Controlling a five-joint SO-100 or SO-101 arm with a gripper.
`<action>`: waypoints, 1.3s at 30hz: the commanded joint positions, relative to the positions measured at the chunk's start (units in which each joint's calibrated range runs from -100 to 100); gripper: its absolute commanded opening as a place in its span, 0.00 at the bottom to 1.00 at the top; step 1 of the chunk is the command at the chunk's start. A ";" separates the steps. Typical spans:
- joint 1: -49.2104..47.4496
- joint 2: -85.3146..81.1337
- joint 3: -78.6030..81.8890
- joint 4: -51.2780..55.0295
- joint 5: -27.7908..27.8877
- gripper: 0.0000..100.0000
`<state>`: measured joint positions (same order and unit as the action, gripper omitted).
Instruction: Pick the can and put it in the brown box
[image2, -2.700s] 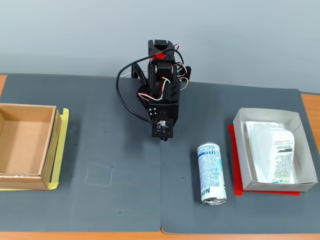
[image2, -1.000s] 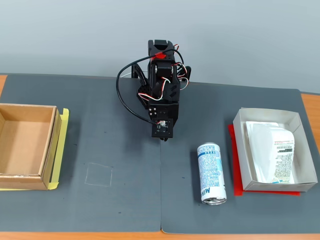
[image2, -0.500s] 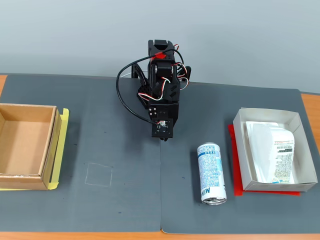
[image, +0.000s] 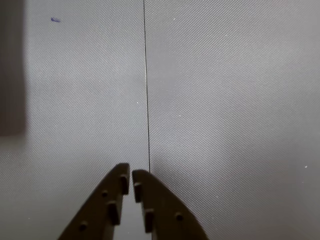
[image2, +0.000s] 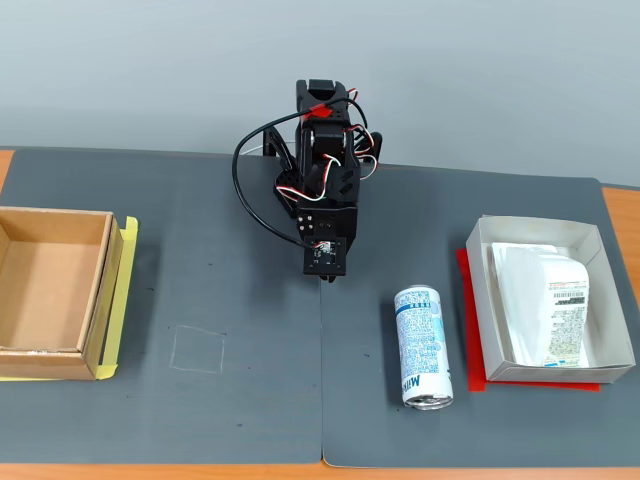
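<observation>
I count one can, one brown box, one white tray holding one packet, one arm.

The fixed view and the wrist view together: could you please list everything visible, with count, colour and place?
can: one, white with blue print and silver ends, lying on its side on the mat, right of centre in the fixed view.
brown box: one, plain brown cardboard, empty, at the left edge.
white tray: one, white on a red base, at the right, beside the can.
white packet: one, white with printing, lying inside the tray.
yellow sheet: one, yellow, under the box's right side.
mat: dark grey, two pieces meeting at a seam, covering the table.
arm: one, black with red and white wires, rear centre.
gripper: one, dark, jaws nearly together and empty, above bare mat.
</observation>
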<state>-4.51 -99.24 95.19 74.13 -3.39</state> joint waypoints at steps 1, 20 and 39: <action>0.28 -0.17 -3.07 -0.15 -0.31 0.01; -0.20 0.17 -3.16 -0.24 0.06 0.01; -0.28 16.60 -21.08 -2.67 -0.31 0.01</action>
<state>-4.58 -86.14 80.87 72.23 -3.59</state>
